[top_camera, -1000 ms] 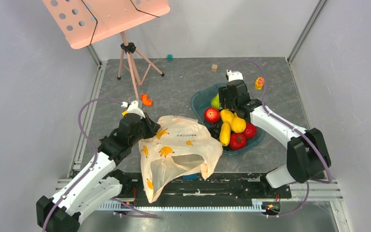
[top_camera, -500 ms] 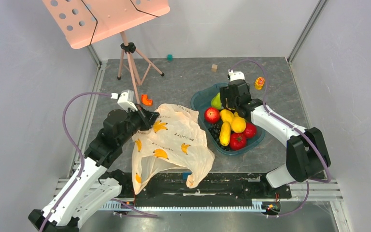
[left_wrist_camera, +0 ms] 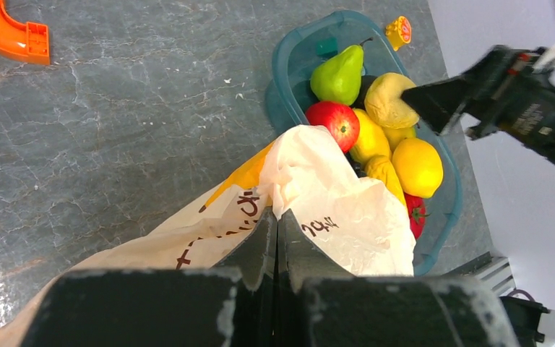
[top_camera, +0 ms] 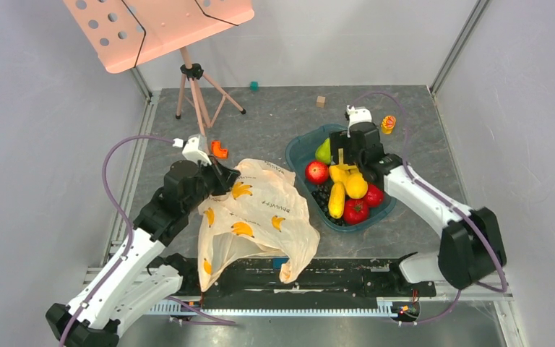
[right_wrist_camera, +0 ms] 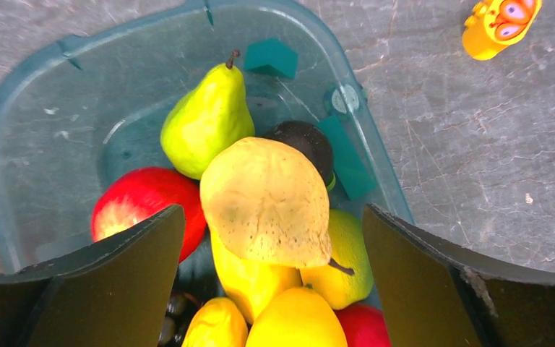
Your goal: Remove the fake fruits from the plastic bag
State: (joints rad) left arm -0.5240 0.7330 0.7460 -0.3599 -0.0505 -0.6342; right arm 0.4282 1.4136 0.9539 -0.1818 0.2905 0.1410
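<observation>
The left arm reaches forward and inward across the desk (top_camera: 274, 116), elbow raised, wrist angled down. The left hand (top_camera: 217, 174) is closed, its fingers (left_wrist_camera: 264, 246) pressed together and pinching a fold at the far upper edge of the plastic bag (top_camera: 256, 213). The bag hangs crumpled from the left hand between the two arms, and its near end drapes over the front rail.

The right arm extends forward from its base, forearm angled inward. The right hand (top_camera: 341, 155) hangs over the teal tray (top_camera: 296, 148). In the right wrist view its fingers (right_wrist_camera: 115, 278) stand wide apart and touch nothing, with a tan-yellow fruit (right_wrist_camera: 267, 199) directly below the gap.

The fake fruits (top_camera: 340, 184) are piled in the tray, outside the bag: a green pear (top_camera: 323, 150) at the far side, a red apple (top_camera: 316, 172) beside it, and a lemon (top_camera: 356, 186) with a long yellow piece (top_camera: 337, 200) nearer the front. Whether anything remains inside the bag cannot be determined.

Compared with one second ago, the bag has been lifted higher, and the left arm's elbow sits further left. The right arm's elbow has swung outward to the right, and its hand has opened wider over the tray.
</observation>
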